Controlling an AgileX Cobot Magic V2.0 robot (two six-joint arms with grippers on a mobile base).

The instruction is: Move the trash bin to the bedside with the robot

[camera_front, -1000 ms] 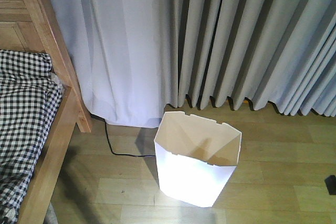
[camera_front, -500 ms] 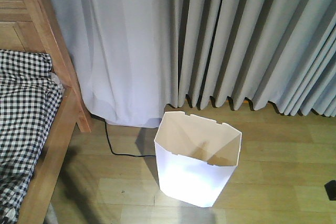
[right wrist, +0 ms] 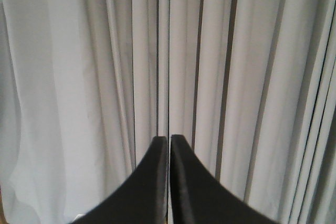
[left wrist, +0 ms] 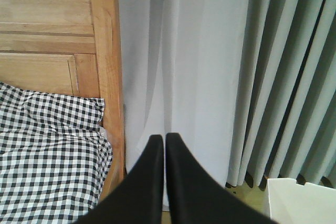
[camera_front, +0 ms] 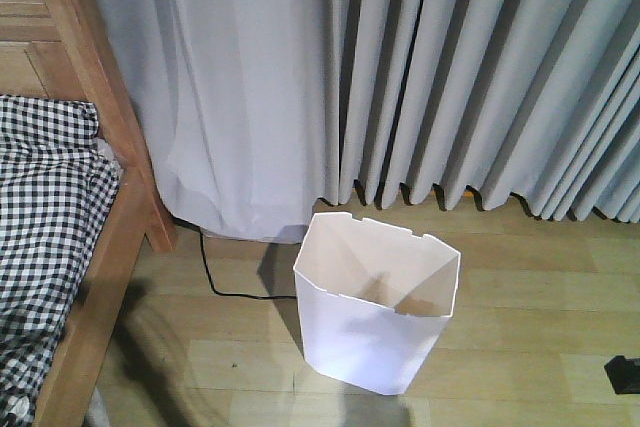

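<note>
The white trash bin stands upright on the wooden floor in front of the curtain, its cream inside open and empty. Its corner also shows at the lower right of the left wrist view. The wooden bed frame with black-and-white checked bedding is at the left, a gap of floor between it and the bin. It also shows in the left wrist view. My left gripper is shut and empty, pointing at the curtain beside the bed post. My right gripper is shut and empty, facing the curtain.
Grey pleated curtains hang along the back wall. A black cable runs on the floor between the bed post and the bin. A small dark object sits at the right edge of the floor.
The bin and bed stay about where they were in the front view. The dark object at the right edge has shifted slightly left and down.
</note>
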